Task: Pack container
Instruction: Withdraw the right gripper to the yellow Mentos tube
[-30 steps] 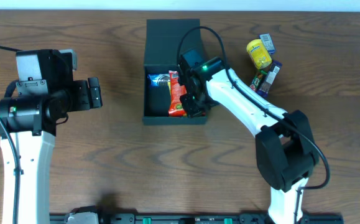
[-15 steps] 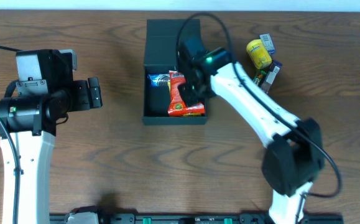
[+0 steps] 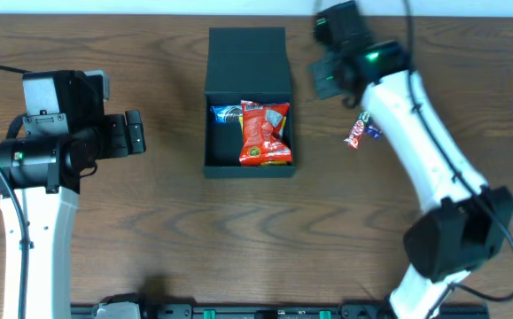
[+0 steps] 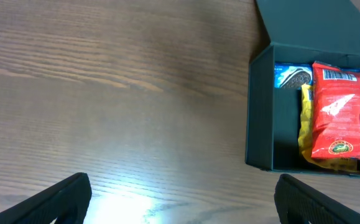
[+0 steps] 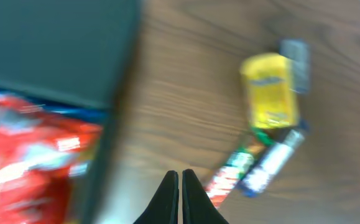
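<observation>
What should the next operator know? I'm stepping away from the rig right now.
Left gripper: open, empty, over the bare table left of the container.
Right gripper: shut, empty, over the table just right of the container.
Done: red packet and blue packet lie inside the container, lid open.
Left: yellow packet and two bars lie on the table to the container's right; probably pack them, then close the lid.
</observation>
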`<move>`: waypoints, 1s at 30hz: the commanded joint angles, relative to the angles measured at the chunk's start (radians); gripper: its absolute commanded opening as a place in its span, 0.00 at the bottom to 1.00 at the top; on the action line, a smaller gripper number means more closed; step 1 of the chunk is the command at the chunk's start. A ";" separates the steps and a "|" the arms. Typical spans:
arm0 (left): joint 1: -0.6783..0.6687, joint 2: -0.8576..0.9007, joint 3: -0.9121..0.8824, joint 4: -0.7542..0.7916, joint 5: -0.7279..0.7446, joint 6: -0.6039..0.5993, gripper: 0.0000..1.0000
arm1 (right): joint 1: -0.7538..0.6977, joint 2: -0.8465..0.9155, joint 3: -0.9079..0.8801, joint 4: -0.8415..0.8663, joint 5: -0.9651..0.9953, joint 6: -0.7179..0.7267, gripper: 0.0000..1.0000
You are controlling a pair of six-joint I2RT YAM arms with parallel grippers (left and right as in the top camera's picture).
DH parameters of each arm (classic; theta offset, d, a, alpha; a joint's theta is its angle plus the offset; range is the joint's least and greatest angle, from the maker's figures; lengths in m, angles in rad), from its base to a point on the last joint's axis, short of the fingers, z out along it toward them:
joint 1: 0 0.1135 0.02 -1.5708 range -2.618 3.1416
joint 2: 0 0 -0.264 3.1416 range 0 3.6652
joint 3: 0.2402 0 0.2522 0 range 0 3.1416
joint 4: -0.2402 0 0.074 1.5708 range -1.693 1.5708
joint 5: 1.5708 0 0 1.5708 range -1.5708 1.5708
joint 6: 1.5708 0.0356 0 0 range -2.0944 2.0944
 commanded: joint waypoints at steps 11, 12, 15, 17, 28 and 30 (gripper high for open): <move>0.002 0.004 0.010 0.016 0.001 0.014 0.95 | -0.201 0.441 0.510 -0.143 -0.005 -0.195 0.46; 0.002 0.004 0.010 0.015 0.001 0.014 0.95 | -0.202 0.472 0.551 -0.156 -0.011 -0.199 0.56; 0.002 0.004 0.010 0.005 0.001 0.014 0.95 | -0.207 0.538 0.626 -0.150 -0.044 -0.206 0.70; 0.002 0.004 0.010 0.003 0.001 0.014 0.95 | -0.214 0.547 0.626 -0.121 -0.050 -0.234 0.78; 0.002 0.004 0.010 0.005 0.000 0.015 0.95 | -0.232 0.605 0.623 -0.107 -0.052 -0.295 0.84; 0.002 0.004 0.010 0.005 0.000 0.015 0.95 | -0.238 0.617 0.623 -0.106 -0.064 -0.295 0.84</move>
